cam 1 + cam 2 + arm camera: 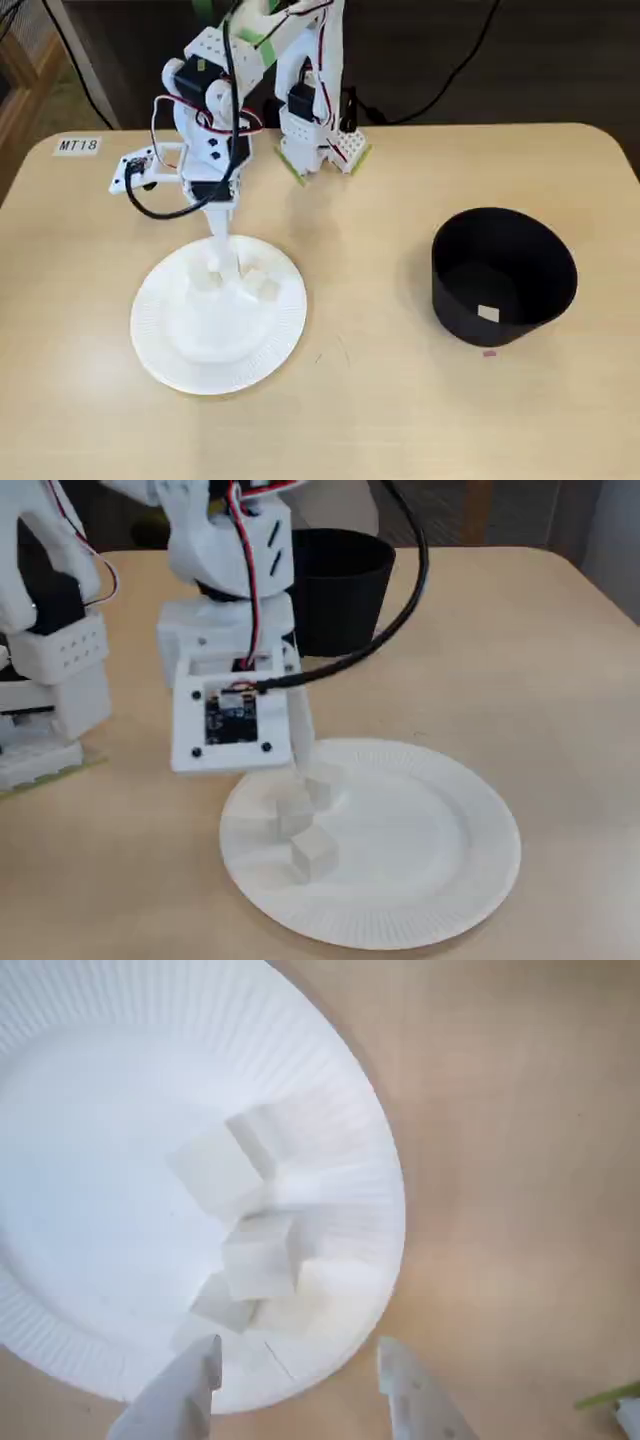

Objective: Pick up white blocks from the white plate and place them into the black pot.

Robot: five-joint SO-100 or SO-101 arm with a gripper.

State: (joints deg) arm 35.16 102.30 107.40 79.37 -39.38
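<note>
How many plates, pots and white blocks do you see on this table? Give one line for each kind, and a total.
white plate: 1
black pot: 1
white blocks: 4 (3 on the plate, where white on white makes the edges hard to separate, and 1 inside the pot)
Total: 6

White plate [165, 345]: round paper, finely ridged rim, flat on the tan table, left of centre in a fixed view. White blocks [258, 1255]: a loose cluster of small off-white cubes, some touching, lying near the plate's rim on the arm's side; three in all. Black pot [505, 275]: matte, round, plain tapered sides, upright and open, well apart from the plate at the right. One pale block [488, 314] lies on its floor.
</note>
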